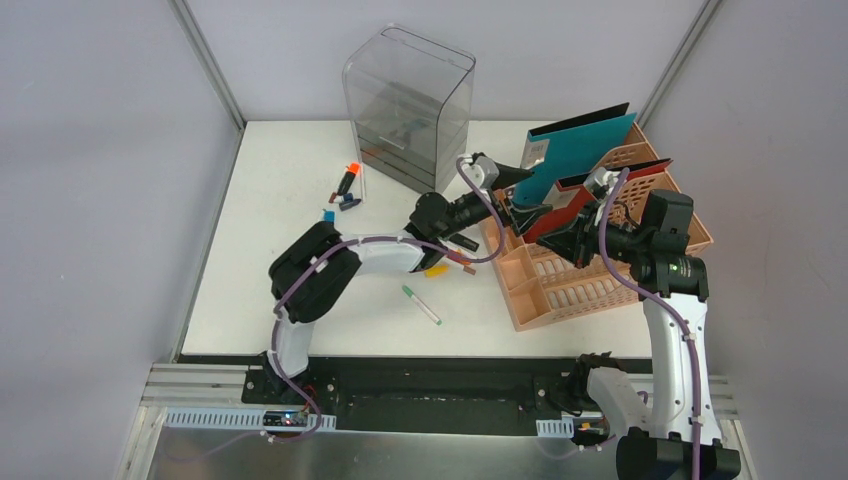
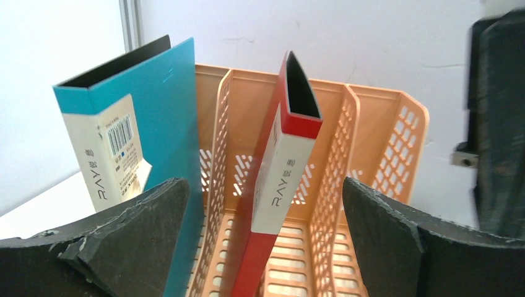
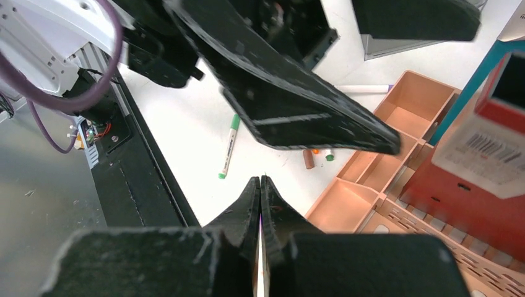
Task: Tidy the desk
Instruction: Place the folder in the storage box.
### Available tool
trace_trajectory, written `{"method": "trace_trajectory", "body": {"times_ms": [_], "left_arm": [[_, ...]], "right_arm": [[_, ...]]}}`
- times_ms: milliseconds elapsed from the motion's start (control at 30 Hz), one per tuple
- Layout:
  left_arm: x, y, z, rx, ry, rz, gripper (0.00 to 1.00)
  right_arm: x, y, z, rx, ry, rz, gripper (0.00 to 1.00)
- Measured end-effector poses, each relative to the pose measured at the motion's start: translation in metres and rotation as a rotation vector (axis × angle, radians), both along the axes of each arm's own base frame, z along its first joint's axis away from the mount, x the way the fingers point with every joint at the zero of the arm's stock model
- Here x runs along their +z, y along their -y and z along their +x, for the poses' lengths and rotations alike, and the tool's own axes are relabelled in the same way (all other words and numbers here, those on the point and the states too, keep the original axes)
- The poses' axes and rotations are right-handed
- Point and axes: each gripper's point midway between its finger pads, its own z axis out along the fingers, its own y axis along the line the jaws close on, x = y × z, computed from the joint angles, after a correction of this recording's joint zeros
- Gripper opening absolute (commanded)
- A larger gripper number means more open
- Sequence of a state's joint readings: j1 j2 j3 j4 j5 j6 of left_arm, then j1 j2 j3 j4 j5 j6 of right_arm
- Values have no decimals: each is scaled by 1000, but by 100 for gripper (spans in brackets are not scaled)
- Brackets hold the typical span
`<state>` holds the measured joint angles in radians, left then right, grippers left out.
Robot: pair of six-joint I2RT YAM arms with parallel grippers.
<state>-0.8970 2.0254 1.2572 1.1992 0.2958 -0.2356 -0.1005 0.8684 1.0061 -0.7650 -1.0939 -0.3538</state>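
Bright, even light from above fills the white desk (image 1: pixel 280 170), so my arms cast only faint, soft shadows and the clear drawer box (image 1: pixel 410 90) shows pale glints along its rounded top. Through my left wrist the wall (image 2: pixel 371 37) washes out almost white and my left fingers (image 2: pixel 124 241) loom dark. Through my right wrist my right fingers (image 3: pixel 238 223) blur near the bottom edge, while the green pen (image 3: pixel 228 145) looks crisp.

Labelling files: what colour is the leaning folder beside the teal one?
Red folder, best in left wrist view.
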Motion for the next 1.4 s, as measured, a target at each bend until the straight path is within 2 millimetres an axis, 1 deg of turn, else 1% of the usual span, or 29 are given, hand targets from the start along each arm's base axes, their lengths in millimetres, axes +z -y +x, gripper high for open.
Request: {"method": "trace_trajectory", "body": {"times_ms": [67, 167, 267, 333, 467, 600, 700, 767, 1033, 1133, 1233, 1333, 1400], "left_arm": [[12, -10, -8, -6, -12, 2, 99], [17, -25, -16, -20, -42, 24, 99], [9, -38, -19, -35, -94, 64, 99], [-5, -51, -16, -43, -153, 104, 99], [-33, -83, -3, -26, -288, 156, 99], [-60, -123, 10, 29, -414, 180, 99], [-69, -146, 15, 63, -474, 180, 99], [-72, -160, 20, 75, -509, 166, 99], [-97, -231, 55, 211, -712, 23, 99], [-104, -249, 65, 246, -767, -37, 99], [-116, -264, 77, 282, -827, -95, 99], [-128, -275, 87, 313, -894, -148, 99], [-132, -281, 92, 336, -918, -170, 99]], "right_arm": [[0, 0, 0, 4, 1, 2, 0], [1, -1, -1, 8, 5, 3, 0], [2, -1, -2, 11, 7, 5, 0], [2, -1, -2, 12, 7, 6, 0], [2, -1, -2, 12, 8, 6, 0], [2, -1, -2, 13, 9, 6, 0], [2, -1, -1, 13, 10, 6, 0], [2, -1, -1, 13, 11, 6, 0], [2, -1, -1, 12, 12, 5, 0], [2, -1, -1, 13, 12, 5, 0], [2, -1, -1, 12, 12, 6, 0], [2, -1, -1, 12, 12, 5, 0], [2, -1, -1, 12, 12, 6, 0]]}}
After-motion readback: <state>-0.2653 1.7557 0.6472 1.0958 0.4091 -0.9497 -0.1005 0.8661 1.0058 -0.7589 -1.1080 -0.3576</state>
